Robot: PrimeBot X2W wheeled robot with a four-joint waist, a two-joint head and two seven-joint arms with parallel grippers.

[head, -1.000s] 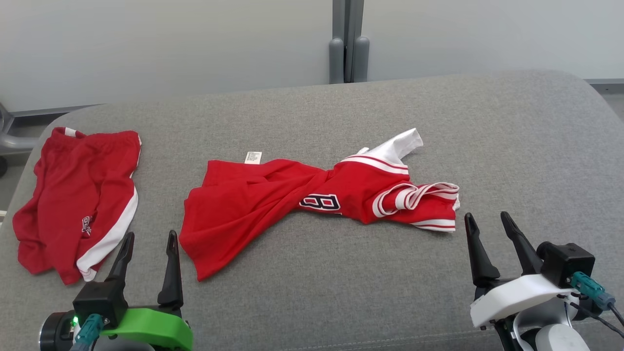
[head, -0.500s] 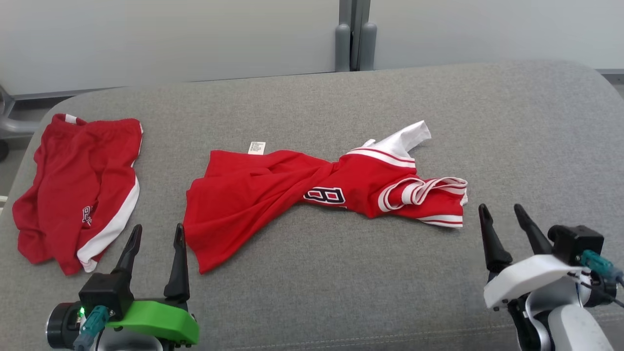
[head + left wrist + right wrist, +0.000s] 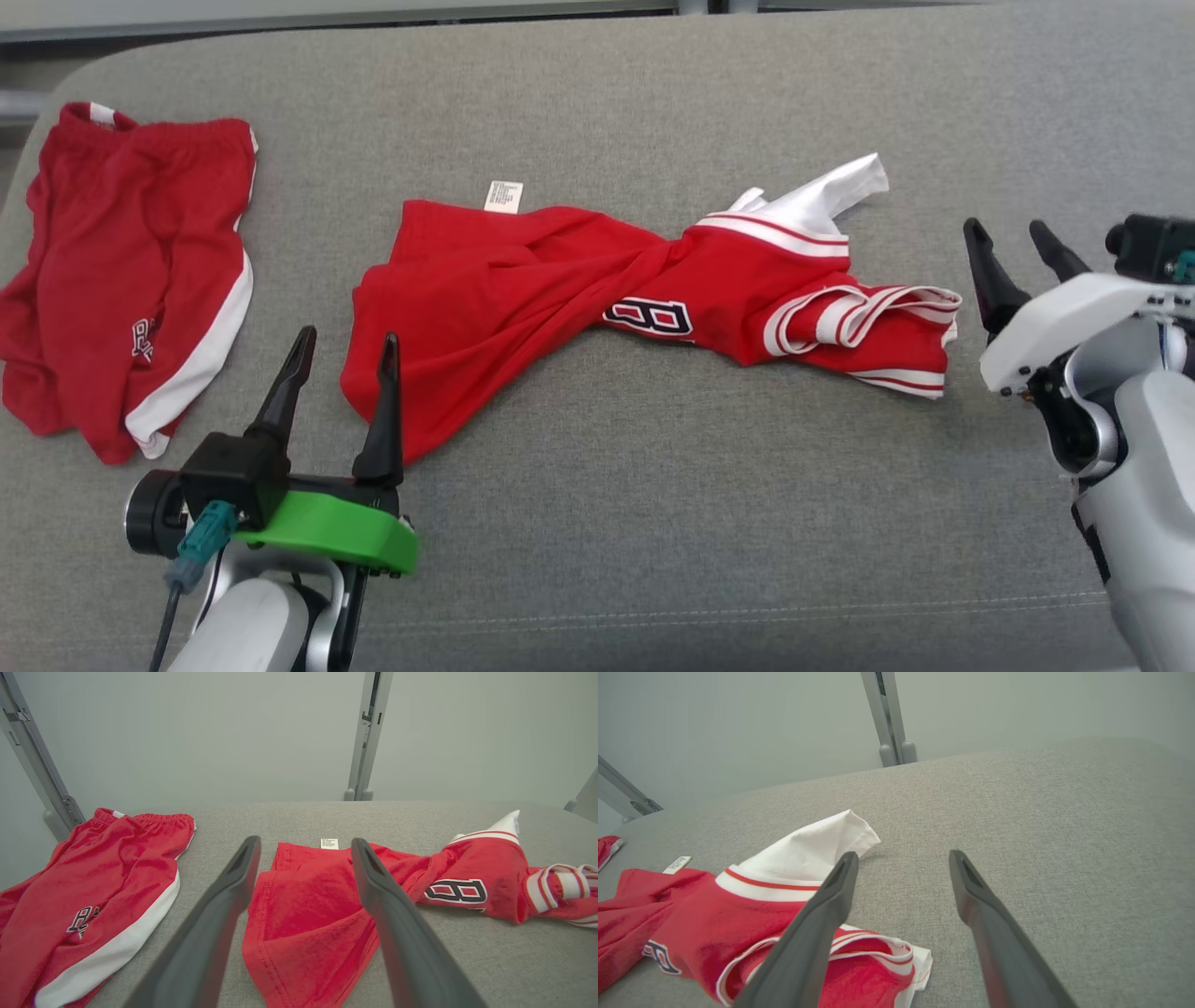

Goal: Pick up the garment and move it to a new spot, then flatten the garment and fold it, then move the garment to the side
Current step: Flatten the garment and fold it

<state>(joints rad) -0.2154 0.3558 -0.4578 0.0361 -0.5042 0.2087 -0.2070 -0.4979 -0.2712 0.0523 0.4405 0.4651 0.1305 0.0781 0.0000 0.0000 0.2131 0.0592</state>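
Twisted red-and-white cloth jersey (image 3: 560,308) unfolded on grey fabric worktop (image 3: 653,523); L gripper (image 3: 347,333), R gripper (image 3: 1004,224): fingers spread, empty. All steps apparently pending.

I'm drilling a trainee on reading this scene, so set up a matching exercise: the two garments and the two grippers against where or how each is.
1. jersey
2. shorts
3. left gripper
4. right gripper

A. open, beside the white-striped armhole end
B. lying at the left of the cushion
C. twisted, in the middle of the cushion
D. open, at the plain red hem

Pairs: 1-C, 2-B, 3-D, 4-A.
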